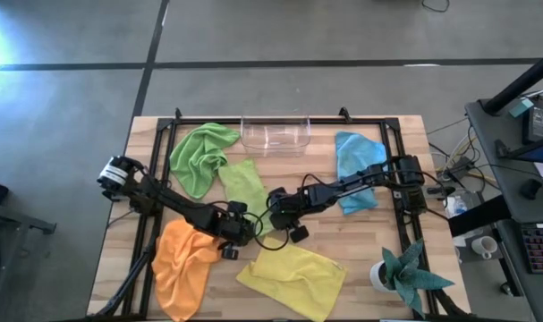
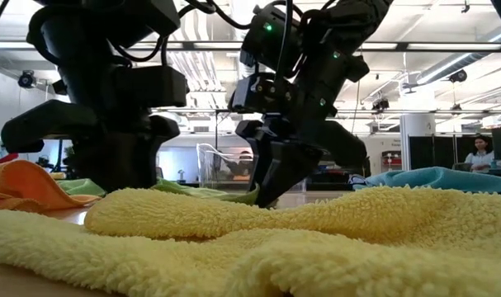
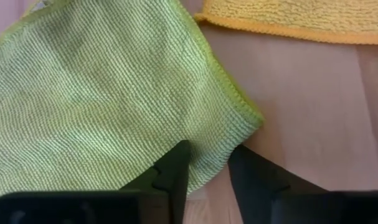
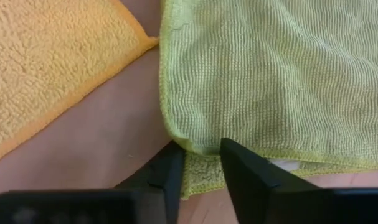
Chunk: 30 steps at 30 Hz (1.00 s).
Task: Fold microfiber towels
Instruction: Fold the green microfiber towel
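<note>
A lime green towel point(image 1: 246, 188) lies spread flat at the table's middle. My left gripper point(image 1: 246, 231) and my right gripper point(image 1: 275, 213) meet at its near end, and each is closing on its edge beside a corner. A grass green towel point(image 1: 199, 156) lies crumpled at the far left. The orange towel point(image 1: 183, 264) lies near left, the yellow one point(image 1: 293, 277) near the front edge, and the light blue one point(image 1: 356, 170) under the right arm. My left gripper point(image 3: 208, 168) has the lime green towel's hemmed edge point(image 3: 217, 152) between its two fingers, just short of a corner point(image 3: 257, 118). The fingers slant steeply down from the table's left. The cloth lies flat on the table. My right gripper point(image 4: 201, 162) has the towel's edge point(image 4: 201, 146) between its two fingers, next to a rounded corner point(image 4: 173, 137). The fingers slant steeply down from the table's right. A strip of the hem point(image 4: 204, 177) is turned under there, and the rest lies flat on the wood.
A clear plastic bin point(image 1: 275, 134) stands at the far edge. A teal spiky plant in a white pot point(image 1: 401, 273) stands at the near right corner. Bare wood shows between the green towel and the yellow one.
</note>
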Each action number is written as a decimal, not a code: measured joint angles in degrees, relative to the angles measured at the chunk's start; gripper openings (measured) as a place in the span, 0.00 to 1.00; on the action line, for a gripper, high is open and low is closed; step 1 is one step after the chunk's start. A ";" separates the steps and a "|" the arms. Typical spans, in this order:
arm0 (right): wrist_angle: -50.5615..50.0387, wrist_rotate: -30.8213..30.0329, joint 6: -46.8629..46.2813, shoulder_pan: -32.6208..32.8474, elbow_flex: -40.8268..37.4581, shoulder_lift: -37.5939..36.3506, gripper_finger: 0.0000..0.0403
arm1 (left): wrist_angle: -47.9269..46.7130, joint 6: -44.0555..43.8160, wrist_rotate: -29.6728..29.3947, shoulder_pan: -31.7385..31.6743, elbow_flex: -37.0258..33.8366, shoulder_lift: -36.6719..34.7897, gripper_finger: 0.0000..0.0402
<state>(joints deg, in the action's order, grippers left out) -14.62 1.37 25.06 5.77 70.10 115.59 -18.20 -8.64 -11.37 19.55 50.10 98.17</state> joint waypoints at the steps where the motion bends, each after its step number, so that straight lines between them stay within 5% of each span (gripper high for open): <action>1: 0.01 -0.11 -0.42 -0.03 -0.02 0.00 0.19 | 0.16 0.00 -0.22 -0.01 0.00 0.00 0.22; 7: 0.00 -0.29 -3.41 0.19 -0.04 -0.03 0.03 | -0.23 -0.18 -0.62 -0.07 0.59 -0.08 0.15; 30: -14.62 6.55 -34.20 7.92 7.22 -5.67 0.02 | 1.10 -26.70 7.01 0.90 1.18 -14.40 0.05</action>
<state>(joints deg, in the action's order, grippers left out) -29.24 7.92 -9.14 13.70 77.32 109.92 -17.11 -35.35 -4.36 20.45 51.28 83.77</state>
